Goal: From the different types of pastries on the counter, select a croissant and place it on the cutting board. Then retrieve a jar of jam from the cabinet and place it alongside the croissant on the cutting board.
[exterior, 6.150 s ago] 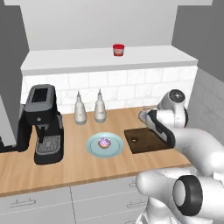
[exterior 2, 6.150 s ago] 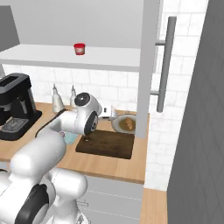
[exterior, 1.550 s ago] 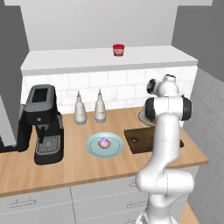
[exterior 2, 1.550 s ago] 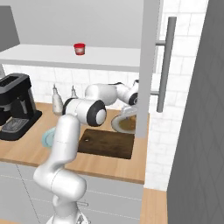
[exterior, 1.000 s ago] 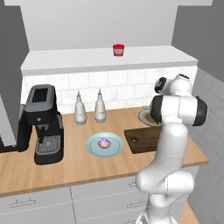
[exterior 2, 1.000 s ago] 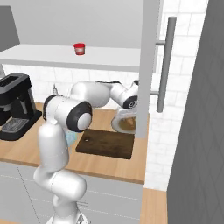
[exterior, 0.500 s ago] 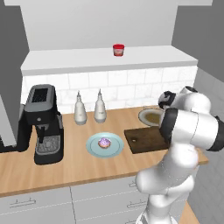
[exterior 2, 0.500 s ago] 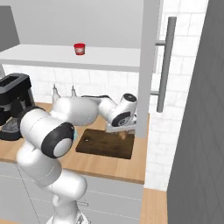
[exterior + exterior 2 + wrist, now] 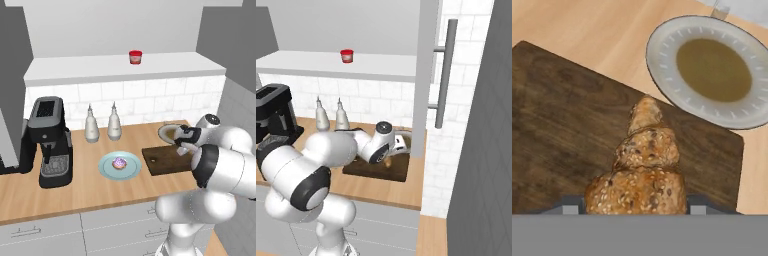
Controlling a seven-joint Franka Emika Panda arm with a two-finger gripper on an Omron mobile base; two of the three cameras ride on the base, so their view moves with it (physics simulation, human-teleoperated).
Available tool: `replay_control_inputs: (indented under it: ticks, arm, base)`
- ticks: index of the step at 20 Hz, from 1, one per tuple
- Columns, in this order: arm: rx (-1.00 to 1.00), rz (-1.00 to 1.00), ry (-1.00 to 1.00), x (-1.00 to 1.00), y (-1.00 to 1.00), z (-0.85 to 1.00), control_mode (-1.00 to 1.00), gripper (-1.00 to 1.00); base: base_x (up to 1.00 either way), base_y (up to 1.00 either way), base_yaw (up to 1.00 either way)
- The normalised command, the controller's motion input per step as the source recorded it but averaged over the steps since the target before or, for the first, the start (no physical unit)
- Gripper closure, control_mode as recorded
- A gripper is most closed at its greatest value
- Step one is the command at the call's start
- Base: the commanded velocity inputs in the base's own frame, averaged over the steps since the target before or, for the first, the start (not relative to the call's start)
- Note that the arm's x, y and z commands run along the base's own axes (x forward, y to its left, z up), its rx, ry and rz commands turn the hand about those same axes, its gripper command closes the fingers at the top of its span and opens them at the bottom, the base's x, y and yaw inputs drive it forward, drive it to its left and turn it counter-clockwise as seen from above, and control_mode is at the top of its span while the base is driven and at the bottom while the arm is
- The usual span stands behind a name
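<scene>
The golden-brown croissant (image 9: 643, 167) sits between my gripper's fingers (image 9: 634, 209), low over the right half of the dark cutting board (image 9: 562, 125). Whether it touches the wood I cannot tell. From the left base view the gripper (image 9: 184, 148) hangs over the board's (image 9: 162, 161) right end, and the right base view shows the croissant (image 9: 389, 161) under the hand. A round pink-purple frosted pastry (image 9: 119, 162) lies on the light-blue plate (image 9: 106, 169) left of the board. The red jar of jam (image 9: 135, 56) stands on the cabinet's pale ledge (image 9: 75, 72).
A white dish (image 9: 662, 65) with a brown centre stands just behind the board. Two white bottles (image 9: 91, 126) stand at the tiled wall, with a black coffee machine (image 9: 47, 140) at the far left. A grey wall and a tall handle (image 9: 442, 75) close off the counter's right end.
The arm has swung down from above the white dish at the back to low over the cutting board, carrying the croissant with it.
</scene>
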Motion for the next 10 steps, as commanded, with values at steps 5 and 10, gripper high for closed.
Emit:
replay_control_inputs:
  ticks: [5, 10]
  arm:
    - [-0.01, -0.01, -0.02, 0.04, 0.04, -0.15, -1.0, 1.0]
    - [-0.01, 0.0, 0.02, 0.07, 0.05, -0.32, -1.0, -1.0]
  base:
    - [0.0, 0.0, 0.0]
    - [0.0, 0.0, 0.0]
